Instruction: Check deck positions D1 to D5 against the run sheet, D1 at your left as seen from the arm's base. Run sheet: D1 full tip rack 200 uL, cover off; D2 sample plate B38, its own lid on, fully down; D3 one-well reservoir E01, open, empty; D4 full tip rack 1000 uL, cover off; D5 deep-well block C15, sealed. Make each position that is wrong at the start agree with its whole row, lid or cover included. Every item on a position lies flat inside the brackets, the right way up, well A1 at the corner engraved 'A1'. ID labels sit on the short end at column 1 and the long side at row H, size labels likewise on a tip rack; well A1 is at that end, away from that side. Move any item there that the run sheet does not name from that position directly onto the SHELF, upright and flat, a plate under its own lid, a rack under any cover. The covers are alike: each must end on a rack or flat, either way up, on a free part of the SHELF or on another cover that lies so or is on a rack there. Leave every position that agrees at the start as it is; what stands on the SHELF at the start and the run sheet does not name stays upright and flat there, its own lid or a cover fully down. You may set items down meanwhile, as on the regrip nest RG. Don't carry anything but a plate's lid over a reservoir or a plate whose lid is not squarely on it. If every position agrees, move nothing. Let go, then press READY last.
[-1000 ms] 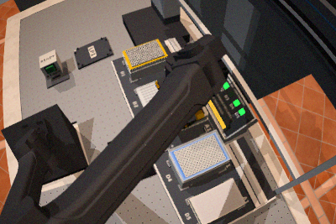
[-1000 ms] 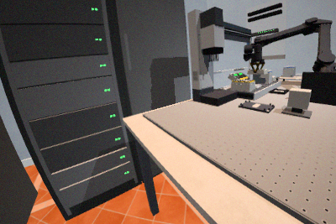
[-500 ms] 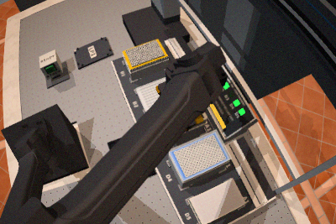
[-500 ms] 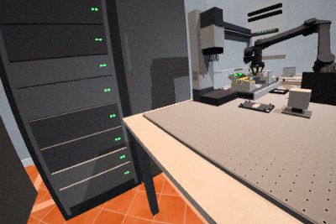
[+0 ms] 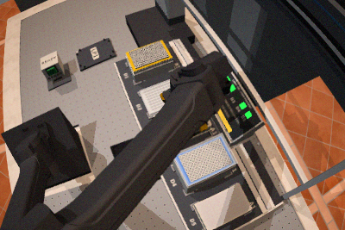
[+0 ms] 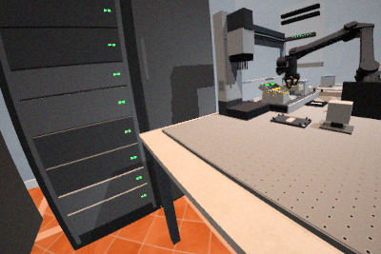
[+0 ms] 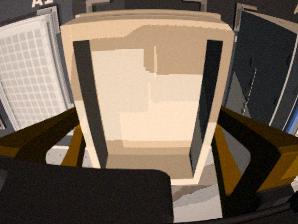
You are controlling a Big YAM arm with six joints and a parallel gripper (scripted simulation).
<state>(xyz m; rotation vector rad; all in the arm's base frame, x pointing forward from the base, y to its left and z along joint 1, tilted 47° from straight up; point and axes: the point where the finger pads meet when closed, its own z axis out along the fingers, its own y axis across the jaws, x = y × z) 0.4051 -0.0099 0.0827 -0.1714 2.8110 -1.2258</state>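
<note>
Look at your wrist view first: the reservoir (image 7: 149, 96) is a pale tan one-well trough, open on top, with a dark strip running down each long inner wall and nothing visible inside. Your end effector (image 7: 149, 163) is clamped across it, jaws standing wide on its sides, and it fills the middle of the view right under the wrist. Engraved "A1" marks show on the deck beyond it, and a white gridded plate (image 7: 29, 72) sits just to its left.

From the top camera the arm (image 5: 142, 157) covers the middle of the deck, so you can't really tell whether the reservoir is seated or just above the brackets. The yellow-framed tip rack (image 5: 148, 55) is near one side and the blue-framed tip rack (image 5: 205, 159) near the other. The sealed block (image 5: 222, 206) lies past the blue one. The shelf rail (image 5: 259, 101) runs close along the far edge, while the surface (image 5: 86, 96) toward the READY box (image 5: 53, 71) has more room.
</note>
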